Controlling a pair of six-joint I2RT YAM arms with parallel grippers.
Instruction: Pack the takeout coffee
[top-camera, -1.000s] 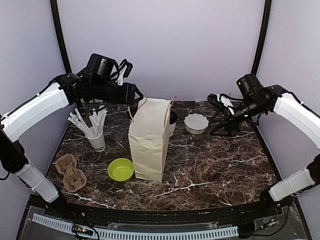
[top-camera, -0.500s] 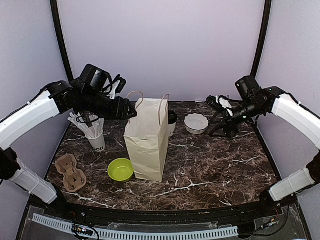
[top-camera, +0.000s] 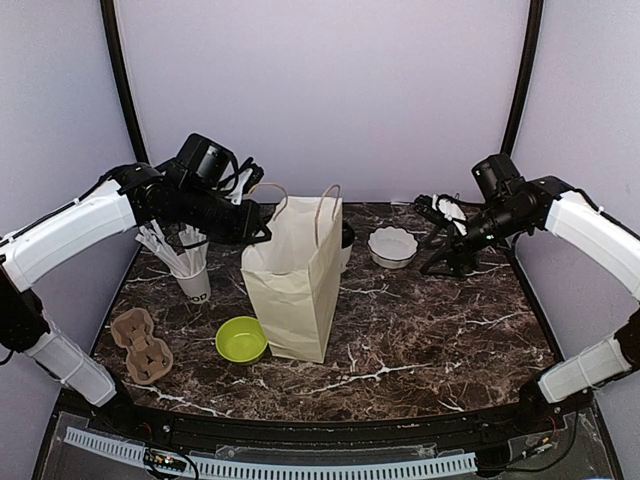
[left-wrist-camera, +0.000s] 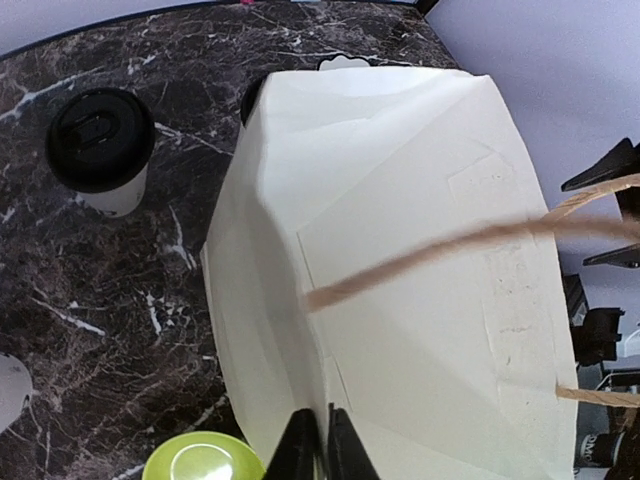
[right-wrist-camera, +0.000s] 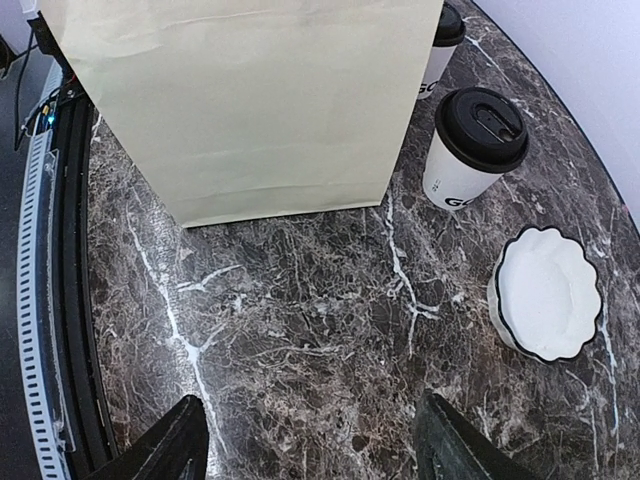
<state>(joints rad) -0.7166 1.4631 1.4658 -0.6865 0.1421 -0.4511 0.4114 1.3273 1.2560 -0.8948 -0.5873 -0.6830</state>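
Marble table (right-wrist-camera: 300, 340), cups (right-wrist-camera: 468, 150) upright beside bag (right-wrist-camera: 250, 100)

A tan paper bag (top-camera: 295, 290) stands upright on the dark marble table (top-camera: 430, 330). A lime-green bowl (top-camera: 241, 339) sits just beside the bag's front left corner. A white cup of straws (top-camera: 193, 283) and a cardboard cup carrier (top-camera: 141, 344) lie farther left of the bag. A white scalloped bowl (top-camera: 392, 246) sits to its right, toward the back.

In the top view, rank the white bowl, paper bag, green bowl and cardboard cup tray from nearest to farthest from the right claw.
1. White bowl, just left of the right claw.
2. Paper bag, mid-table.
3. Green bowl, at the bag's front left.
4. Cardboard cup tray, far left, near edge.
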